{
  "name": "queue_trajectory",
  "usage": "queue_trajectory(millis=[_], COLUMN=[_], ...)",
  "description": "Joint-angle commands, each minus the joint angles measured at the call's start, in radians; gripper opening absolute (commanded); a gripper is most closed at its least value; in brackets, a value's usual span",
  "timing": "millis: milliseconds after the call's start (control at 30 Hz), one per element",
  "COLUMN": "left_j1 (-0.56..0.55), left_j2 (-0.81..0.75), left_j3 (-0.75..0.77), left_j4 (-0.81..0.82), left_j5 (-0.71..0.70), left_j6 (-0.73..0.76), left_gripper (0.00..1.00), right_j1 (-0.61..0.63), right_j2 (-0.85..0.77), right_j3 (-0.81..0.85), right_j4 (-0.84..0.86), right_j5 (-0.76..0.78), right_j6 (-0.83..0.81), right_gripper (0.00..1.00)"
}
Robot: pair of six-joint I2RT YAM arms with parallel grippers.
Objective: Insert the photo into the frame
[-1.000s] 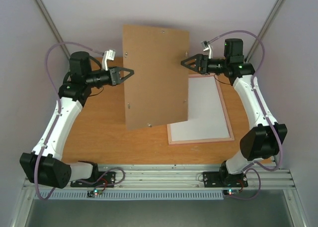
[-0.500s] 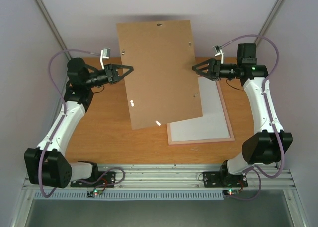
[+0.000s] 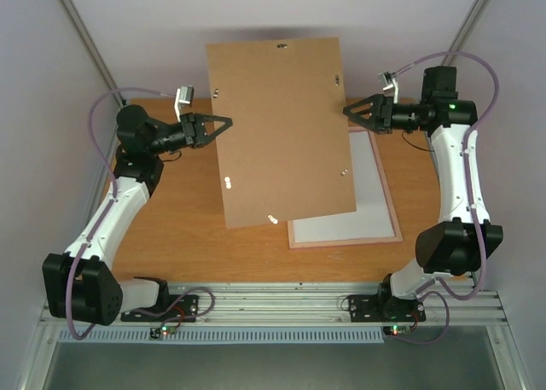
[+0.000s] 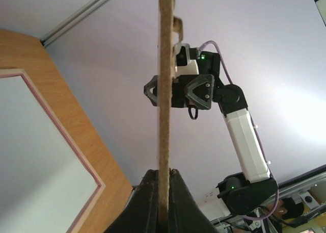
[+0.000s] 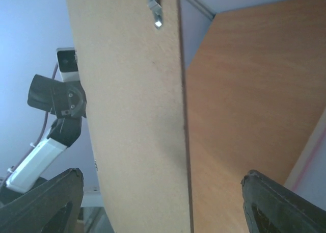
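The task is, I think, in its early part. The frame (image 3: 389,194) lies flat on the right half of the table (image 3: 171,219), its narrow pink rim around a pale, whitish sheet (image 3: 358,211). Its left part is hidden behind the brown backing board (image 3: 281,134), which is off the frame and lifted into the air above the middle of the table.

The left gripper (image 3: 223,122) has the board by its left edge. In the left wrist view the two fingers are pressed flat on both faces of the thin board, so this grip is firm. The right gripper (image 3: 348,110) is at the opposite edge, high up. In its own wrist view the fingers stand wide apart, one on each side of the board, and they do not touch it. So only the left arm carries the board at this moment.

Small metal clips (image 3: 227,182) show on the face of the board that looks to the camera.

The photo I cannot find with certainty. No printed picture is visible anywhere, and whether the pale sheet in the frame is the photo, its back or a mat, I cannot tell.

What is left, by my judgement, is most of the work: to put the board aside, to lay the photo inside the rim, and then to close the back again.
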Motion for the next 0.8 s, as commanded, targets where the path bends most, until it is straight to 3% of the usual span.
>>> queue_trajectory(millis=[0,133,367,467,500,767], left_j1=[-0.015,-0.035,-0.078,-0.084,-0.088,-0.106], left_j2=[-0.034,-0.023,-0.018,-0.022,-0.023,0.029], left_j3=[-0.008,-0.004,-0.03,-0.032,-0.032,0.047], left_j4=[0.135,0.135,0.084,-0.024,-0.065,-0.443], left_j5=[0.0,-0.003,-0.054,-0.091,-0.108,-0.253], left_j6=[-0.028,-0.031,-0.023,0.022,0.053,0.376], left_gripper=[0.01,0.01,0.0,0.01,0.01,0.52], right_j1=[0.038,0.07,0.07,0.045,0.033,-0.101], right_j2=[-0.003,-0.026,-0.071,-0.098,-0.107,-0.099], right_j3=[-0.063,-0.139,-0.212,-0.226,-0.237,-0.336], right_j4=[0.067,0.204,0.225,0.196,0.19,0.227], right_j5=[-0.089,-0.129,-0.145,-0.139,-0.138,-0.182], right_j6=[0.105,0.246,0.288,0.262,0.258,0.285], right_gripper=[0.84,0.71,0.23,0.04,0.01,0.01])
